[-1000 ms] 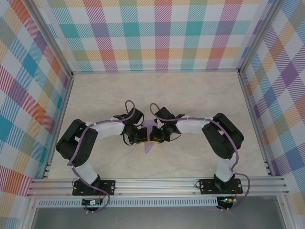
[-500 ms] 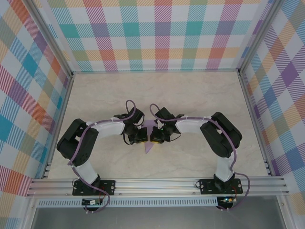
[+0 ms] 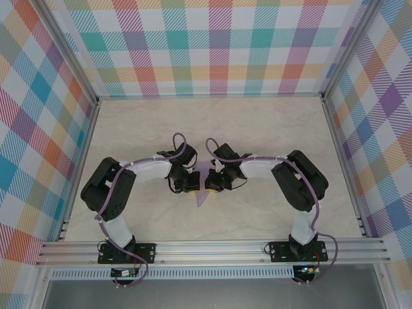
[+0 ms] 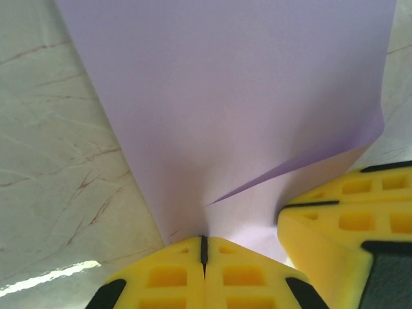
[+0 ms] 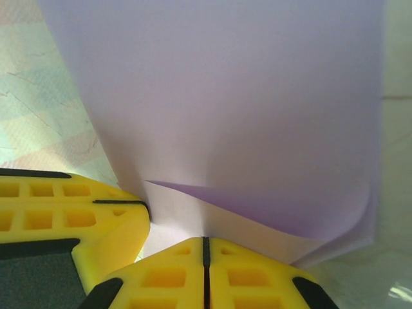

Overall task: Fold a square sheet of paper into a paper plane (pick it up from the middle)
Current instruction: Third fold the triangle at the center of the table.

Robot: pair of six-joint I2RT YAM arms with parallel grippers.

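here, the two arms bend inward and meet over the middle of the table, wrists facing each other. between them is the paper, lavender and partly folded. from above, one narrow point of it sticks out toward the near edge below the grippers, and a paler bit shows on the far side between the wrists. whether it rests on the table or hangs clear of it i cannot tell.

the left gripper is closed. its yellow fingers press flat together with the paper's edge nipped in the seam between them. in its wrist view the paper fans out wide away from the fingers, and the slanting edge of an upper layer runs up to the right across a lower layer.

the right gripper is likewise clamped tight on the paper, just beside the left one. each wrist view shows the other gripper's yellow fingers at the side, right against the paper. in the right wrist view the paper's right edge curls over in a soft, rounded fold, not pressed flat, with another layer beneath it. marbled table shows on both sides of the paper. plaid walls ring the table.
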